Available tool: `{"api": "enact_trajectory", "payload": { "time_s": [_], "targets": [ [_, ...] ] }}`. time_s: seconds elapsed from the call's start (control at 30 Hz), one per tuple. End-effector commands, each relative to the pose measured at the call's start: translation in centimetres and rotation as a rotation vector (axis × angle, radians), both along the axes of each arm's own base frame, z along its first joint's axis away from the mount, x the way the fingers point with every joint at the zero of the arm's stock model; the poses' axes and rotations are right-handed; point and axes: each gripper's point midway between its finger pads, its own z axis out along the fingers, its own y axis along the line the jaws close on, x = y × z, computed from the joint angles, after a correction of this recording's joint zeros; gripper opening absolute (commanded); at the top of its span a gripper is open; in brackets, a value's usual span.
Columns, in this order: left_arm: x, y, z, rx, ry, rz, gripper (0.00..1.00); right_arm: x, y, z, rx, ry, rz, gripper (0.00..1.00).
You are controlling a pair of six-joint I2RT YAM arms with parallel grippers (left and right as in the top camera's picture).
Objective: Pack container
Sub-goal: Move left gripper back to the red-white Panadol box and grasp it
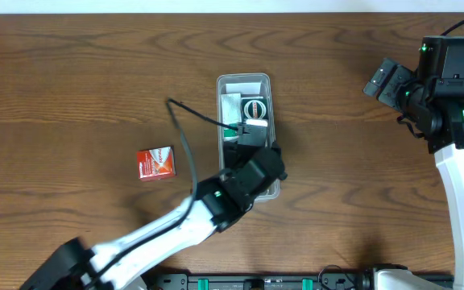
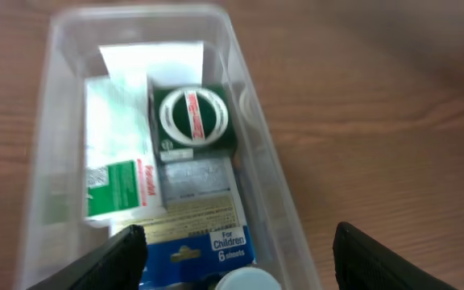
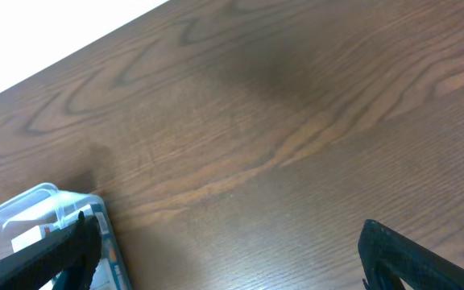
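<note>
Now | left pincer (image 2: 236, 258) over container (image 2: 268, 153) (jaws wide) | arm outstretched

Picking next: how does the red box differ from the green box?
The red box lies on the table, left of the container; the green box sits inside it, on other packs. The red box is red and white; the green box is dark green with a white ring. Both are small boxes.
</note>
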Motion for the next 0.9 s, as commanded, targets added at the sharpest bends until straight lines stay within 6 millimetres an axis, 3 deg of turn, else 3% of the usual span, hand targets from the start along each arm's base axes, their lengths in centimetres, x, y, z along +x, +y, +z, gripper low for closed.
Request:
{"api": "enact_trajectory", "payload": {
  "time_s": [0.0,0.1,0.17,0.3,0.37,0.5,0.7,0.87],
  "targets": [
    [-0.3,1.2,4.8,-0.064,-0.077,0.010,0.75,0.0,-0.2,0.0,0.004,0.000,-0.013,0.99],
    [-1.2,4.1,7.1,-0.052,-0.106,0.060,0.76,0.0,-0.2,0.0,0.004,0.000,-0.013,0.99],
    [-1.7,7.4,7.5,0.018,-0.106,0.128,0.79,0.0,-0.2,0.0,0.004,0.000,-0.013,0.99],
    [-2.4,14.7,5.6,0.184,-0.002,0.274,0.79,0.0,-0.2,0.0,0.004,0.000,-0.014,0.99],
    [-2.7,17.2,4.0,0.218,0.094,0.311,0.84,0.0,-0.2,0.0,0.004,0.000,-0.014,0.99],
    [-3.1,18.5,0.3,0.182,0.326,0.183,0.86,0.0,-0.2,0.0,0.004,0.000,-0.014,0.99],
    [-2.4,23.0,-3.3,0.084,0.518,0.309,0.93,0.0,-0.2,0.0,0.004,0.000,-0.013,0.99],
    [-2.5,24.1,-6.9,0.082,0.664,0.276,1.00,0.0,-0.2,0.0,0.004,0.000,-0.013,0.99]
  ]
}}
